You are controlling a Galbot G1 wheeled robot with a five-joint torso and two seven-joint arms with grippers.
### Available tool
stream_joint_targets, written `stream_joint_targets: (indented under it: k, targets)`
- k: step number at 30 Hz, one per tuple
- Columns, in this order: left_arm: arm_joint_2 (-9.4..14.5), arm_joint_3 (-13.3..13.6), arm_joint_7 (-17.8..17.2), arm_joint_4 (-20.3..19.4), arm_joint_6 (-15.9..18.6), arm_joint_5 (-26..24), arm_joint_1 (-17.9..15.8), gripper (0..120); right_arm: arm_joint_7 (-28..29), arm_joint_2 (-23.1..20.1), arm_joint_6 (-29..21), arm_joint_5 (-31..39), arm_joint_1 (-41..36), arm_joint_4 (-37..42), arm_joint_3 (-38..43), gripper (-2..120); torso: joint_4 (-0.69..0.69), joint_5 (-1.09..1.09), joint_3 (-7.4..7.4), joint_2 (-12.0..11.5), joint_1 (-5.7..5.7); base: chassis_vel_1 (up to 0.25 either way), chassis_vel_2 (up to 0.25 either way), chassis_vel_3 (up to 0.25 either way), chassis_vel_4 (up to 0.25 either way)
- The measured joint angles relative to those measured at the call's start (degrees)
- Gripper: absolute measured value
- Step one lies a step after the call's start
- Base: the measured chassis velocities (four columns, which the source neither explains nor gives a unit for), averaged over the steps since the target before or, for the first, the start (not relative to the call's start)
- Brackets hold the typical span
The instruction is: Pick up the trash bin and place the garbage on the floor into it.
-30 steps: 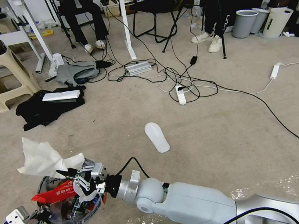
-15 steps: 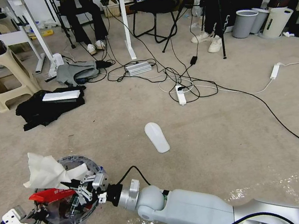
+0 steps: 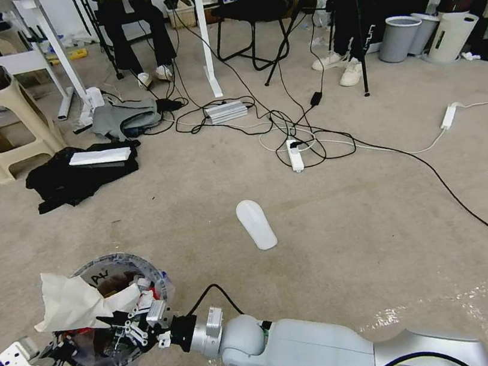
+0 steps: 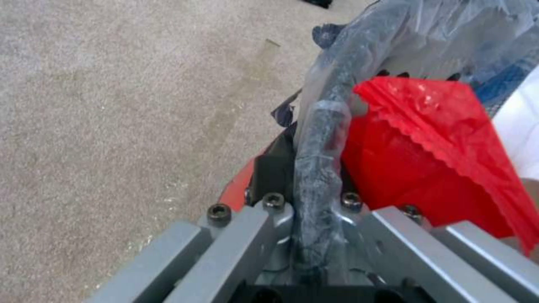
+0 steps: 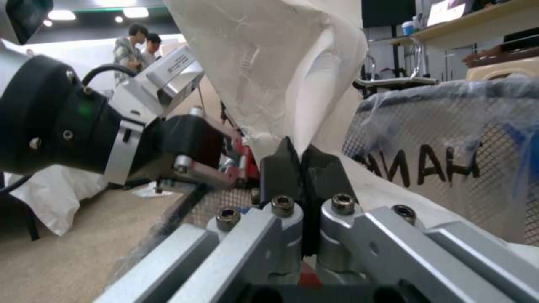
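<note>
Trash bin (image 3: pixel 117 273): small, round, lined with a clear bag lettered in black at the rim; held low over the floor (image 3: pixel 340 266), nearest the robot on its left side. Contents: red wrapper (image 4: pixel 427 147) against the near rim, further litter beneath.

White tissue (image 3: pixel 70 304): large crumpled sheet, held up by the right gripper above the bin's left side, partly over the opening and partly outside it.

Right gripper (image 3: pixel 118 322): inside the bin mouth, arm stretched leftward across the robot's front, wrist level; jaws clenched on a fold of the tissue.

Left gripper (image 4: pixel 317 168): at the bin's near rim, jaws clamped across the bagged rim, carrying the bin.

Step in hand, as judged: depositing the tissue. Next move calls for releasing it well inside the rim so it does not spill over.
</note>
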Motion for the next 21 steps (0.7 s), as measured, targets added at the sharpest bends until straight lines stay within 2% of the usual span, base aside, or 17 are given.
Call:
stream_joint_targets:
  k: [13,21]
  targets:
    - [-0.21,0.07,-0.02,-0.78,0.0,0.2,0.66,1,-1.68,2.72,1.97,-0.4,0.07,-7.51,-0.72,0,0.0,0.0,0.0,0.0,0.0,0.0,0.0,0.0,0.0]
    - [-0.08,-0.32,-0.04,-0.7,-0.14,0.24,0.74,1,-1.74,3.92,2.23,-0.28,0.04,-8.7,-1.06,0,0.0,0.0,0.0,0.0,0.0,0.0,0.0,0.0,0.0]
